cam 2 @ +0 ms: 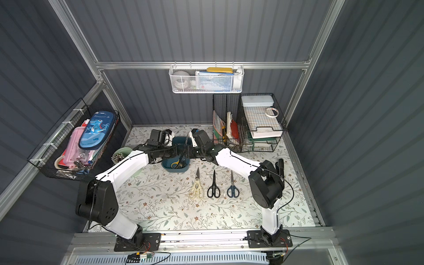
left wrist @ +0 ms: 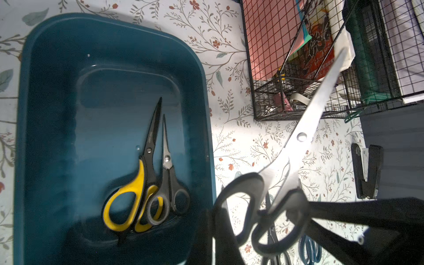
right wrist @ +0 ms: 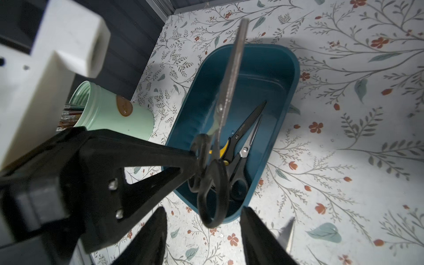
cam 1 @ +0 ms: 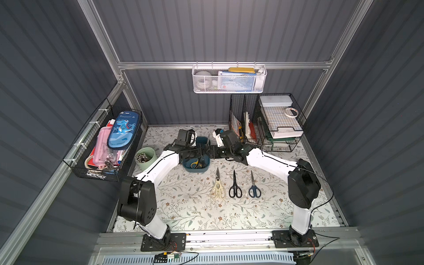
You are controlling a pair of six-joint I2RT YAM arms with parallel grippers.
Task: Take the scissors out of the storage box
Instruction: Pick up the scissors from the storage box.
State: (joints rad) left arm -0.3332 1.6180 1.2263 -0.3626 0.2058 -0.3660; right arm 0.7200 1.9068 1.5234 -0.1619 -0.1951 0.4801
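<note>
Spread right end effector [right wrist: 204, 214] flanks black-handled scissors [right wrist: 229, 87] pinched by the left end effector [right wrist: 191, 163], long steel blades closed, pointing toward the back wall [cam 1: 172, 103].

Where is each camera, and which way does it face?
Both top views: high at the front, looking down on the floral-patterned table; left arm, right arm show.
Left wrist: on its arm, looking past the left hand, shut on large black-handled steel scissors.
Right wrist: likewise, past the open right hand.
Wrist views share those scissors and the dark teal plastic storage box.
</note>
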